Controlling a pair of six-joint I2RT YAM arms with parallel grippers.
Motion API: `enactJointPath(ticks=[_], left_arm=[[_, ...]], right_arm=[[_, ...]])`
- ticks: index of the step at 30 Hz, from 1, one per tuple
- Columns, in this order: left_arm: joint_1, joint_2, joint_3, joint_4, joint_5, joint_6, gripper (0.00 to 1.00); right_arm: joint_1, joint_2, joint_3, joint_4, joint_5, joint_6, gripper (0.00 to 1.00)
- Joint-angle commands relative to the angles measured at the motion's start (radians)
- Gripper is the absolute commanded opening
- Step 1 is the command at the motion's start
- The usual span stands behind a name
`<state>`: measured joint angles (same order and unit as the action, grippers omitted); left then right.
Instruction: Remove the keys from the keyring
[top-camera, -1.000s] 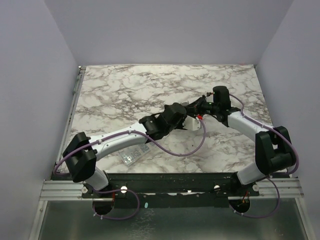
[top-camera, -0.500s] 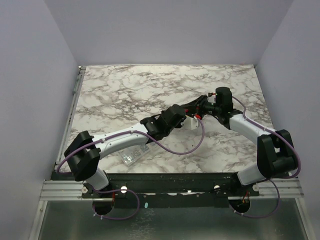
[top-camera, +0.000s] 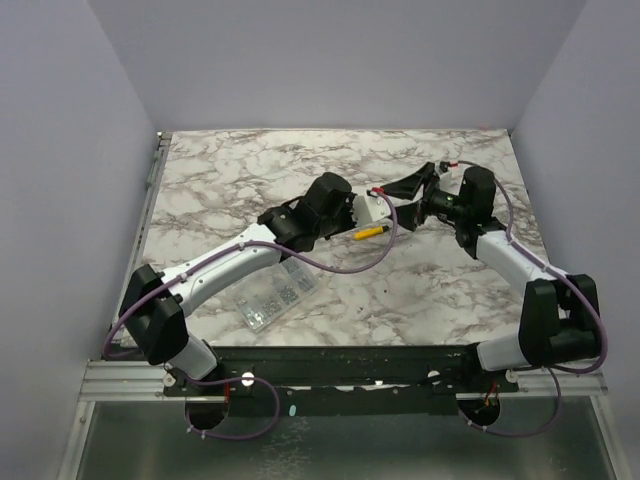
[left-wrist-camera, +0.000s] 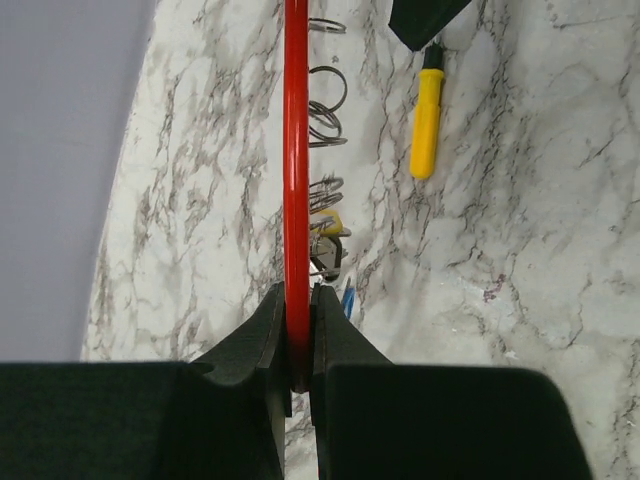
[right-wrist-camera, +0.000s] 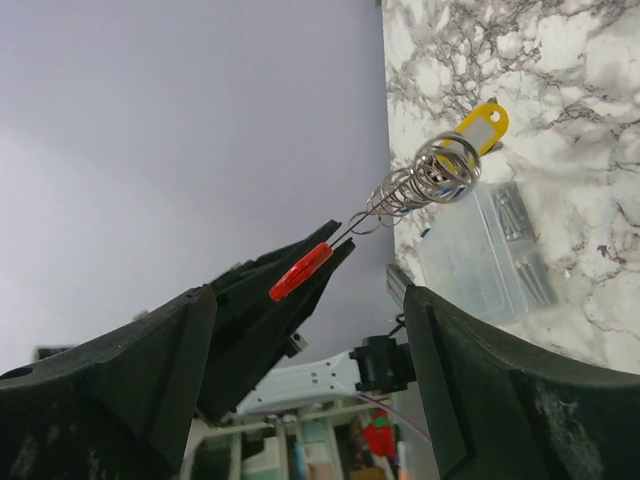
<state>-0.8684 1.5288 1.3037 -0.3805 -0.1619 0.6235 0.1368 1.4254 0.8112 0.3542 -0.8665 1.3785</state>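
My left gripper (left-wrist-camera: 297, 295) is shut on the red band of the keyring (left-wrist-camera: 296, 150), which runs straight up from its jaws. Metal rings (left-wrist-camera: 327, 100) hang beside the band, with a yellow-tagged key (left-wrist-camera: 328, 222) and a blue one (left-wrist-camera: 347, 298) below them. The right wrist view shows the same red loop (right-wrist-camera: 300, 272) pinched in the left fingers, and a string of rings (right-wrist-camera: 430, 175) ending in the yellow tag (right-wrist-camera: 482, 125). My right gripper (right-wrist-camera: 308, 300) stands open just beside it, holding nothing. From above, the left gripper (top-camera: 378, 193) and right gripper (top-camera: 412, 186) meet over the table's middle.
A yellow-handled screwdriver (top-camera: 368, 232) lies on the marble table (top-camera: 230, 180) just under the two grippers. A clear plastic box of small parts (top-camera: 275, 297) sits near the front left, beside the left arm. Grey walls enclose the table on three sides.
The left gripper has closed on the red band and lifted away from the near edge. The right gripper has opened, let go and drawn back to the right. The screwdriver now shows.
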Motion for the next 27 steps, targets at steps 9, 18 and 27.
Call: enactJointPath(ticks=[9, 18, 27], left_arm=[[0.169, -0.087, 0.161, -0.138, 0.425, -0.216, 0.00], [0.212, -0.099, 0.219, -0.233, 0.637, -0.233, 0.00], [0.232, -0.098, 0.289, -0.316, 0.848, -0.235, 0.00]], right_arm=[[-0.011, -0.121, 0.291, -0.365, -0.057, -0.788, 0.99], [-0.017, -0.182, 0.386, -0.553, -0.129, -1.190, 1.00], [-0.054, -0.220, 0.346, -0.596, -0.536, -1.472, 0.96]])
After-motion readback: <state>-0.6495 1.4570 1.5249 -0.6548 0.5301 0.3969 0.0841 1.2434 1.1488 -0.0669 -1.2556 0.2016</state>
